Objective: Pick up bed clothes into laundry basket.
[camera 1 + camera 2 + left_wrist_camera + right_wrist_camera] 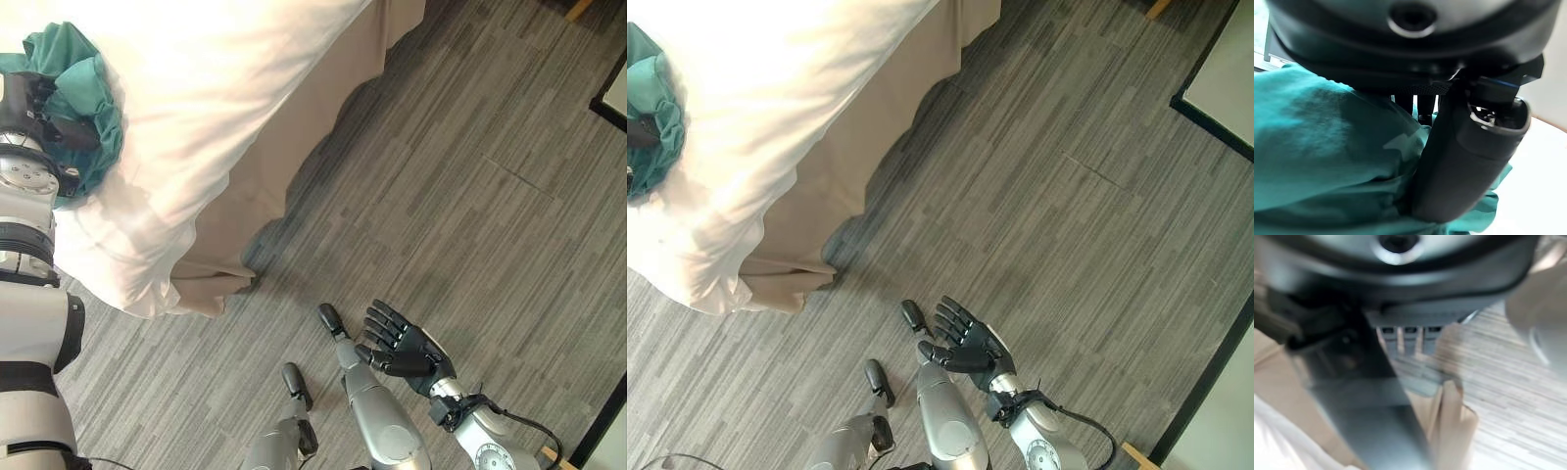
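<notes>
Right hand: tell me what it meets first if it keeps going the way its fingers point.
Probably the beige bed skirt. The open right hand points across bare floor toward it; depth is unclear.

Both eye views look steeply down from the head and share the bed (196,88) at the left and the grey floor (470,196) to the right. The left wrist view sits pressed close against green cloth (1317,147); the right wrist view looks along its hand (1366,396) toward bed and floor.
</notes>
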You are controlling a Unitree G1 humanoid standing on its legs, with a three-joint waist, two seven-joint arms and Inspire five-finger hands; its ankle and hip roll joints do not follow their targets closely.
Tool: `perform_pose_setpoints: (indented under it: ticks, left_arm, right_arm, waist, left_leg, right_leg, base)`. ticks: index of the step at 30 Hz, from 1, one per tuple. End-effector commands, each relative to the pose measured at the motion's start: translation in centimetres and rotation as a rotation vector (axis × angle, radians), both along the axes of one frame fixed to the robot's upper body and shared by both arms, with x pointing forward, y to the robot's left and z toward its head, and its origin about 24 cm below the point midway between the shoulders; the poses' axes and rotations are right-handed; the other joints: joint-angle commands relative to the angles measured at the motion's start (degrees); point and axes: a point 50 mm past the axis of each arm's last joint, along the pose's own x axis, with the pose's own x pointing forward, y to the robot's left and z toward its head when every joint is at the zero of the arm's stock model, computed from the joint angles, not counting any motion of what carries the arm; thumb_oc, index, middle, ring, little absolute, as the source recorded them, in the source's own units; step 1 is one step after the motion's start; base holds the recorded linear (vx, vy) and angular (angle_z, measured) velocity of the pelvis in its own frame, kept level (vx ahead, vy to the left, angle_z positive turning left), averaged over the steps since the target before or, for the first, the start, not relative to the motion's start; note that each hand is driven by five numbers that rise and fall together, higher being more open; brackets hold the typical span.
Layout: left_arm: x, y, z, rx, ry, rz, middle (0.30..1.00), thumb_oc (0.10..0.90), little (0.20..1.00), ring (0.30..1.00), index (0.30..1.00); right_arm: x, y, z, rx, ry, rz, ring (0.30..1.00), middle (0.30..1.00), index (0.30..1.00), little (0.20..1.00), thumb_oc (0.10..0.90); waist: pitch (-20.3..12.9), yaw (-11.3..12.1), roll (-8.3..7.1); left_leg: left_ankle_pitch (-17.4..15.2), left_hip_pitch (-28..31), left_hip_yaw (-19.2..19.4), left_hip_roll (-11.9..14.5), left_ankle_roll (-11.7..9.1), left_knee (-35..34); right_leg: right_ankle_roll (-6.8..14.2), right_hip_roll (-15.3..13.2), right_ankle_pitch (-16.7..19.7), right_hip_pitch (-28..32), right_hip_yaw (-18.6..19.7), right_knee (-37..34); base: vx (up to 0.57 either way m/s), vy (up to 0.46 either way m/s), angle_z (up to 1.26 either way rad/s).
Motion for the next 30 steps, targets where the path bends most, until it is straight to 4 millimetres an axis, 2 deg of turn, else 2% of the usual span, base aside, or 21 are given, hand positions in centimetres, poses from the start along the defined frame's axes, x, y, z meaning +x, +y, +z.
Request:
perform_pose_setpoints:
  ticks: [1,4,6,7,8,10,11,12,13,14,15,16,17,19,21,22,23,25,26,27,30]
  left_arm:
    - [-1.4,0.7,4.3,0.069,-0.150,0.015,0.300,0.400,0.300,0.300,0.300]
    - [0.0,-2.7,6.5,0.116,-0.253,-0.106,0.300,0.400,0.300,0.300,0.300]
    - [0.5,-4.2,6.6,0.111,-0.294,-0.193,0.300,0.400,0.300,0.300,0.300]
    - [0.7,-5.1,6.6,0.109,-0.320,-0.230,0.300,0.400,0.300,0.300,0.300]
    - [0.6,-6.8,7.6,0.136,-0.376,-0.318,0.300,0.400,0.300,0.300,0.300]
    - [0.5,-6.9,7.7,0.128,-0.387,-0.334,0.300,0.400,0.300,0.300,0.300]
    - [-0.8,-6.2,8.8,0.123,-0.447,-0.354,0.300,0.400,0.300,0.300,0.300]
    - [-0.8,-6.2,8.8,0.124,-0.447,-0.353,0.300,0.400,0.300,0.300,0.300]
    - [-2.0,-5.9,9.4,0.167,-0.496,-0.366,0.300,0.400,0.300,0.300,0.300]
    - [-2.1,-5.9,9.3,0.166,-0.496,-0.363,0.300,0.400,0.300,0.300,0.300]
    - [-2.8,-7.5,9.3,0.192,-0.561,-0.462,0.300,0.400,0.300,0.300,0.300]
    - [-2.8,-7.4,9.2,0.190,-0.560,-0.459,0.300,0.400,0.300,0.300,0.300]
    - [-3.1,-8.4,9.2,0.222,-0.566,-0.513,0.300,0.400,0.300,0.300,0.300]
    - [-3.4,-10.0,8.5,0.260,-0.586,-0.571,0.300,0.400,0.300,0.300,0.300]
    - [-3.5,-10.3,8.4,0.271,-0.583,-0.586,0.300,0.400,0.300,0.300,0.300]
    - [-3.4,-10.5,8.0,0.248,-0.583,-0.604,0.300,0.400,0.300,0.300,0.300]
    - [-3.1,-11.0,7.4,0.235,-0.565,-0.624,0.300,0.400,0.300,0.300,0.300]
    - [-3.0,-11.1,7.1,0.268,-0.535,-0.616,0.300,0.400,0.300,0.300,0.300]
    - [-2.9,-11.4,7.5,0.301,-0.527,-0.613,0.300,0.400,0.300,0.300,0.300]
    - [-2.9,-11.4,7.5,0.301,-0.528,-0.613,0.300,0.400,0.300,0.300,0.300]
    - [-2.8,-13.7,8.8,0.299,-0.568,-0.713,0.300,0.400,0.300,0.300,0.300]
  right_arm:
    - [-0.6,-0.6,0.9,0.023,-0.069,-0.011,0.900,0.900,0.900,0.900,0.800]
    - [-0.5,-0.8,0.8,0.012,-0.072,-0.018,0.900,0.900,0.900,0.900,0.800]
    - [-0.5,-0.8,0.8,0.005,-0.070,-0.011,0.900,0.900,0.900,0.900,0.800]
    - [-0.4,-0.9,0.8,0.001,-0.071,-0.008,0.900,0.900,0.900,0.900,0.800]
    - [-0.1,-0.6,1.0,-0.015,-0.085,0.026,0.900,0.900,0.900,0.900,0.800]
    - [-0.1,-0.5,1.1,-0.018,-0.084,0.039,0.900,0.900,0.900,0.900,0.800]
    - [0.5,-0.6,1.8,-0.031,-0.111,0.044,0.900,0.900,0.900,0.900,0.800]
    - [0.5,-0.5,1.8,-0.030,-0.111,0.044,0.900,0.900,0.900,0.900,0.800]
    - [1.4,-0.6,2.2,-0.032,-0.127,0.041,0.900,0.900,0.900,0.900,0.800]
    - [1.4,-0.6,2.2,-0.033,-0.128,0.043,0.900,0.900,0.900,0.900,0.800]
    - [2.0,-1.1,2.6,-0.040,-0.146,0.012,0.900,0.900,0.900,0.900,0.800]
    - [1.9,-1.1,2.6,-0.043,-0.145,0.013,0.900,0.900,0.900,0.900,0.800]
    - [1.8,-1.5,2.7,-0.045,-0.151,-0.004,0.900,0.900,0.900,0.900,0.800]
    - [1.3,-2.3,2.4,-0.056,-0.155,-0.076,0.900,0.900,0.900,0.900,0.800]
    - [1.1,-2.4,2.2,-0.040,-0.148,-0.098,0.900,0.900,0.900,0.900,0.800]
    - [0.9,-2.5,1.8,-0.021,-0.134,-0.126,0.900,0.900,0.900,0.900,0.800]
    - [0.8,-2.2,1.6,-0.004,-0.129,-0.136,0.900,0.900,0.900,0.900,0.800]
    - [0.6,-1.9,1.7,-0.006,-0.135,-0.132,0.900,0.900,0.900,0.900,0.800]
    - [0.5,-1.8,1.7,-0.013,-0.136,-0.118,0.900,0.900,0.900,0.900,0.800]
    - [0.5,-1.8,1.7,-0.012,-0.136,-0.118,0.900,0.900,0.900,0.900,0.800]
    - [0.9,-3.0,2.6,-0.020,-0.201,-0.184,0.900,0.900,0.900,0.900,0.800]
  waist:
    - [-3.6,0.4,0.71]
    - [-5.1,0.2,2.08]
    - [-6.3,0.2,2.32]
    - [-6.8,0.1,1.90]
    - [-8.0,0.6,0.03]
    - [-8.3,1.5,-0.87]
    - [-9.6,6.1,-2.38]
    - [-9.7,6.2,-2.50]
    - [-11.5,9.9,-2.68]
    - [-11.5,10.0,-2.75]
    - [-13.3,9.4,-3.16]
    - [-13.3,9.6,-3.03]
    - [-14.4,7.8,-3.19]
    - [-15.4,4.8,-3.11]
    - [-15.6,4.5,-3.11]
    - [-14.9,4.3,-2.96]
    - [-13.9,4.8,-2.36]
    - [-12.8,5.4,-0.45]
    - [-12.8,4.8,0.07]
    - [-12.8,4.9,0.05]
    - [-15.4,6.0,1.23]
  left_leg:
    - [1.5,-3.1,0.6,2.1,-0.1,0.0]
    - [1.0,-1.2,0.1,2.0,0.1,0.0]
    - [0.1,1.0,0.2,2.2,0.2,0.9]
    - [-1.8,1.0,0.3,2.4,0.2,4.9]
    - [-5.2,1.3,-1.3,3.2,0.1,12.4]
    - [-5.1,0.9,-3.3,3.2,-0.3,15.0]
    - [-4.6,1.2,-17.6,1.4,-0.3,18.2]
    - [-4.4,1.1,-17.4,1.4,-0.3,18.1]
    - [-4.9,2.1,-31.7,-2.3,0.2,19.5]
    - [-4.6,2.0,-31.6,-2.3,0.1,19.3]
    - [-5.4,4.3,-35.7,-3.0,0.1,18.5]
    - [-5.4,4.5,-35.4,-2.9,0.1,18.4]
    - [-8.5,6.2,-32.8,-2.6,0.9,15.3]
    - [-9.9,8.3,-26.8,-3.1,2.9,11.4]
    - [-10.0,8.8,-24.6,-3.5,3.6,10.5]
    - [-10.1,9.3,-22.4,-3.7,4.5,10.0]
    - [-10.1,9.7,-19.9,-3.1,4.9,9.8]
    - [-8.7,10.0,-14.4,-1.5,4.7,9.3]
    - [-8.1,9.9,-11.3,-0.9,5.2,9.0]
    - [-8.1,9.9,-11.3,-0.9,5.2,8.9]
    - [-7.7,7.9,0.8,0.3,6.2,9.2]
  right_leg:
    - [9.4,-4.9,-14.0,5.6,-1.4,6.1]
    - [9.3,-5.0,-15.2,7.2,-1.9,7.3]
    - [9.1,-4.9,-16.1,8.6,-1.7,8.4]
    - [9.0,-4.8,-16.3,9.1,-1.3,8.8]
    - [8.4,-3.5,-17.1,11.3,1.0,9.9]
    - [8.2,-2.7,-16.9,11.9,2.7,9.9]
    - [9.3,-0.7,-16.5,13.1,8.4,11.2]
    - [9.3,-0.8,-16.3,12.9,8.6,11.2]
    - [10.4,1.5,-16.2,13.8,15.3,12.2]
    - [10.4,1.4,-16.0,13.7,15.5,12.1]
    - [11.8,2.5,-14.9,14.0,20.4,11.7]
    - [11.8,2.6,-14.8,14.2,20.7,11.6]
    - [12.2,2.3,-14.0,13.6,21.3,10.9]
    - [14.7,1.9,-10.6,11.3,24.7,8.7]
    - [15.4,1.9,-9.4,10.7,25.4,8.1]
    - [16.4,1.7,-8.3,9.2,24.6,9.0]
    - [15.5,0.2,-9.3,6.2,17.3,11.4]
    - [11.2,-6.7,-13.7,5.9,-2.4,18.7]
    - [10.1,-7.9,-15.6,7.1,-6.6,23.3]
    - [10.1,-8.0,-15.7,7.0,-6.6,23.4]
    - [10.1,-12.5,-21.6,15.3,-18.2,29.5]
  base:
    - [0.00,-0.006,0.06]
    - [0.01,-0.010,0.21]
    - [0.04,-0.020,0.14]
    - [0.08,-0.064,0.05]
    - [0.10,-0.040,0.03]
    - [0.08,0.036,-0.33]
    - [0.04,0.083,-0.89]
    - [0.14,0.168,-2.48]
    - [0.08,0.075,-2.93]
    - [0.09,0.231,-4.16]
    - [-0.01,0.151,-3.08]
    - [-0.02,0.214,-2.58]
    - [-0.12,0.276,-1.47]
    - [-0.15,0.344,-0.92]
    - [-0.08,0.147,-1.32]
    - [-0.17,0.141,-1.51]
    - [-0.24,0.086,-1.45]
    - [-0.29,0.078,-1.59]
    - [-0.21,0.069,-1.63]
    - [-0.20,0.070,-1.46]
    - [-0.25,0.049,-1.98]
